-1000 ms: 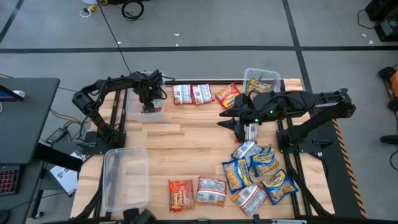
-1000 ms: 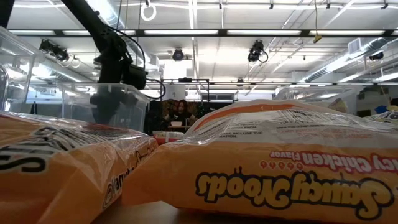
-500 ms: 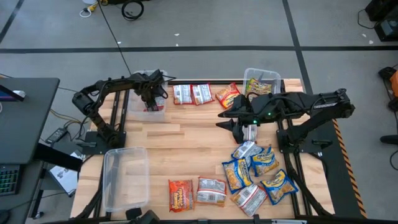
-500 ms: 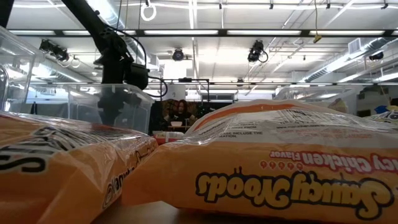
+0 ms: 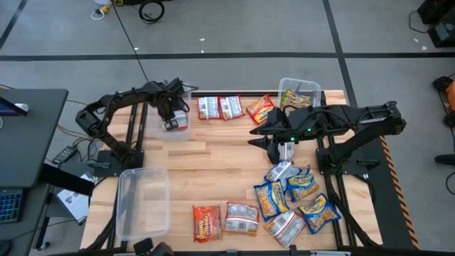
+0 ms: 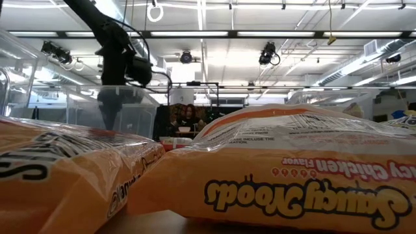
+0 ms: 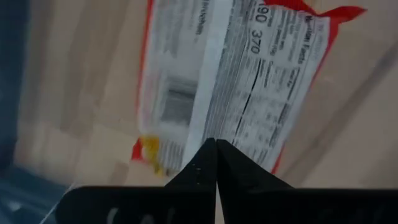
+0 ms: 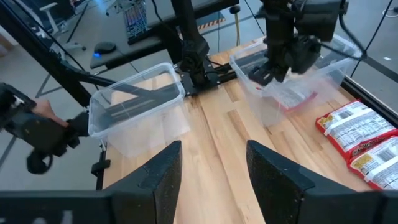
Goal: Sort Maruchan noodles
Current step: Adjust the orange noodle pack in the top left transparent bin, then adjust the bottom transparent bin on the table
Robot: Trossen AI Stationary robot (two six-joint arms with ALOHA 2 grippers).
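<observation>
I see three clear bins: one at the far left (image 5: 173, 119) with a red ramen packet (image 7: 230, 81) lying in it, one at the far right (image 5: 298, 90), one bare at the near left (image 5: 142, 203). My left gripper (image 5: 170, 117) is clenched shut above that packet. My right gripper (image 5: 274, 151) hangs spread over bare mid-table wood (image 5: 213, 174). Three packets (image 5: 231, 107) line the far edge; several cluster at the near right (image 5: 284, 203).

Left jaws together, right jaws apart
</observation>
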